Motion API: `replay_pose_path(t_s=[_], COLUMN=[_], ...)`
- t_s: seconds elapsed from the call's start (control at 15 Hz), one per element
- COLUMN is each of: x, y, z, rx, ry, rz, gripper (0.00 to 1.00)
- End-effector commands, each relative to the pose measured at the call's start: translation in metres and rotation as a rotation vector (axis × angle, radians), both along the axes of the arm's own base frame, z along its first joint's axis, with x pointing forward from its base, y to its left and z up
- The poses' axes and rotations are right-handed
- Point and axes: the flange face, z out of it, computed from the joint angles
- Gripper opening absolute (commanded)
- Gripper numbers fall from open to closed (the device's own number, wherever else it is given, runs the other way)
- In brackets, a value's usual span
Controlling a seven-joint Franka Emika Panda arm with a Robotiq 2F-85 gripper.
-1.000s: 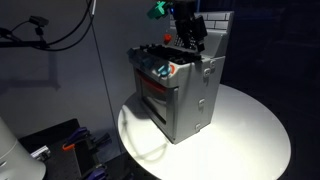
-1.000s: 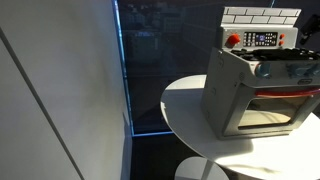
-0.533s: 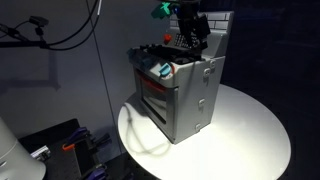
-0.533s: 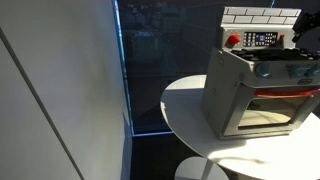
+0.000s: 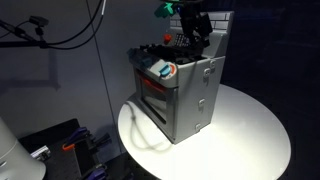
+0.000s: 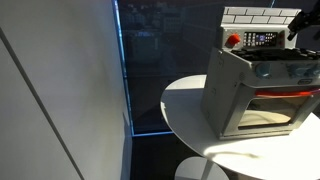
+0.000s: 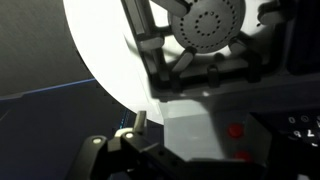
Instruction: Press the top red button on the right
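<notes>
Hanging over the rear of the grey toy stove point(image 5: 185, 100) on the round white table point(image 5: 250, 130), the black Robotiq pincer point(image 5: 190, 38) holds nothing visible. How far its jaws are spread cannot be told. In the wrist view, two small round red buttons point(image 7: 235, 130) sit stacked on the stove's upright white back panel point(image 6: 260, 17), just beside the pincer. They face the stove's front and, being round, show no long axis.
</notes>
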Motion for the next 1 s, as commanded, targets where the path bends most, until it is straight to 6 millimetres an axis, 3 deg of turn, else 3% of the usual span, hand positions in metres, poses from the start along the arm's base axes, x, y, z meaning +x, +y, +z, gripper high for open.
replay_pose_path(t_s=[0.0,0.93], x=[0.012,0.024], y=[-0.003,-0.004], z=[0.006,0.01], rx=[0.009,0.005], ry=[-0.024,-0.051], rz=[-0.023,-0.03], gripper=[1.0,1.0])
